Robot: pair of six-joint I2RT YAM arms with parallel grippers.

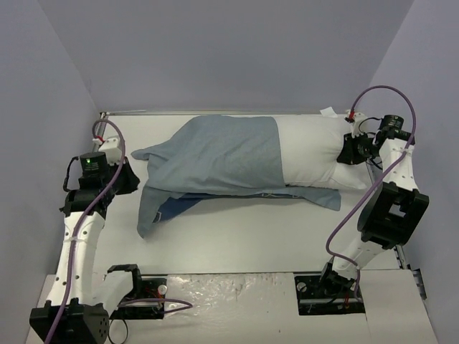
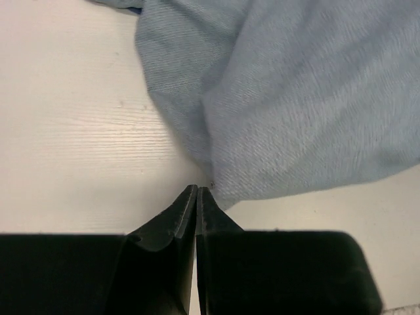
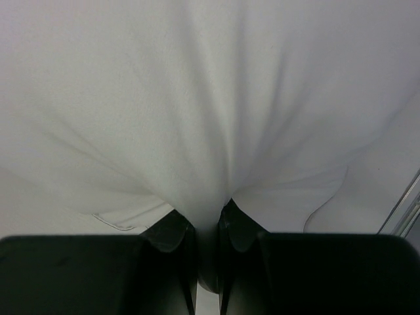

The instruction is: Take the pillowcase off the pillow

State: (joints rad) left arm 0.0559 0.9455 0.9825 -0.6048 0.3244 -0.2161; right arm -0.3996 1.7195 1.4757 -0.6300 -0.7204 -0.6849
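Right gripper [image 3: 209,220] clamped on bunched end of pillow [image 1: 312,154]: anchors cushion at right of table [image 1: 251,236]. Left gripper [image 2: 197,191] pressed shut at loose left edge of pillowcase [image 1: 215,154]; no cloth held. Pillowcase covers pillow's left half. Left grasp still needed for leftward stripping pull.

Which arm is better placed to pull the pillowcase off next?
Left: the left gripper sits at the loose end of the pillowcase, shut beside the cloth; the right gripper pinches the bare pillow, anchoring it.

Two white arms [image 1: 75,251] with black joints [image 1: 393,211], looping purple cables [image 1: 337,229], black wedge-tipped tools [image 2: 197,193].
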